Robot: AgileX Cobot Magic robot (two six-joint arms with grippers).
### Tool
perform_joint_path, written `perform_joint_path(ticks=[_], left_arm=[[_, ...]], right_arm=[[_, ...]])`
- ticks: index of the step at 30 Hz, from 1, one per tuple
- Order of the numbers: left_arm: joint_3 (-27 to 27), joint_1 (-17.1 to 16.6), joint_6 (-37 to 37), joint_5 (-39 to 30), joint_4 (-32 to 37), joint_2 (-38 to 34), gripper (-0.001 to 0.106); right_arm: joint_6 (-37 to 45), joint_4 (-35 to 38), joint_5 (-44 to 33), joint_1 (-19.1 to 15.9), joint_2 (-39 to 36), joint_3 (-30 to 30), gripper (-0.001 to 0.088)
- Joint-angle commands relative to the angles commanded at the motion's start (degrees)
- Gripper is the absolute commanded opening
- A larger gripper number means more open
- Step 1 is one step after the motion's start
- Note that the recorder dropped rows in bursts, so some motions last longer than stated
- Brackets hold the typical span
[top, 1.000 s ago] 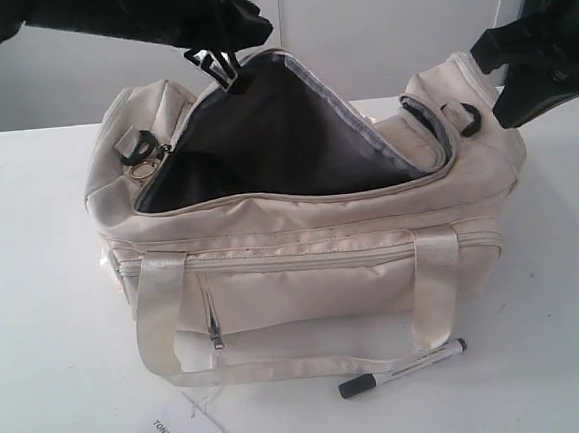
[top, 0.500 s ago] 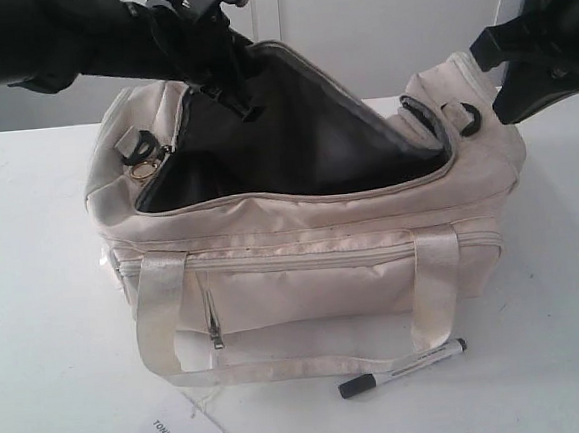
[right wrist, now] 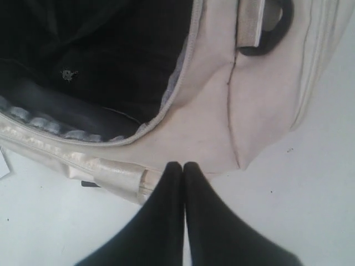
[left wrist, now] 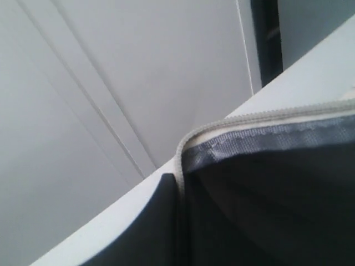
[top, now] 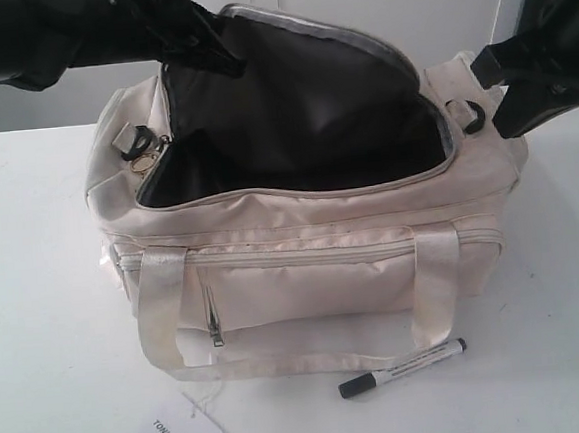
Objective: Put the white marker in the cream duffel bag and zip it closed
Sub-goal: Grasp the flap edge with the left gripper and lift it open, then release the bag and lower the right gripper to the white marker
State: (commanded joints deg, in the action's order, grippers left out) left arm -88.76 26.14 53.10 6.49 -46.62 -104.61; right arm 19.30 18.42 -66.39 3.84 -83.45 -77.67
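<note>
Right wrist view: right pincer (right wrist: 183, 167) shut, empty (left pincer (top: 215, 54) tight on bag (top: 316, 295))

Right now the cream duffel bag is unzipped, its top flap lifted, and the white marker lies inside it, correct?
No. The cream duffel bag is unzipped with its flap lifted, but the white marker lies on the table in front of it; the exterior view shows this.
</note>
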Motion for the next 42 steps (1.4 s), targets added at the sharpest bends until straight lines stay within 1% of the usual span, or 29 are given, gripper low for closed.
perform_joint_path(ticks=[6,12,20,27,32,38,42], left_arm=[[0.0,-1.5,-6.7,0.4,-0.7,0.0,0.0],[0.0,-2.7,-9.7,0.3,-6.3,0.0,0.0],[0.0,-3.1,-9.7,0.3,-7.3,0.0,0.0],[0.0,-3.1,-9.9,-0.9,-7.6,0.0,0.0],[0.0,-3.2,-9.9,0.8,-13.4,0.0,0.0],[0.0,-3.2,-9.8,1.0,-13.4,0.0,0.0],[0.0,-3.2,-9.4,0.6,-13.4,0.0,0.0]], right_arm=[[0.0,0.6,0.2,0.0,0.0,0.0,0.0],[3.9,4.9,0.2,0.0,0.0,0.0,0.0],[6.2,7.3,-0.8,0.0,0.0,0.0,0.0],[6.2,7.4,-2.1,0.0,0.0,0.3,0.0],[6.2,7.7,-2.3,0.0,0.0,1.5,0.0],[6.2,9.9,-3.6,0.0,0.1,1.8,0.0],[6.4,10.0,-3.6,0.1,2.3,1.8,0.0]])
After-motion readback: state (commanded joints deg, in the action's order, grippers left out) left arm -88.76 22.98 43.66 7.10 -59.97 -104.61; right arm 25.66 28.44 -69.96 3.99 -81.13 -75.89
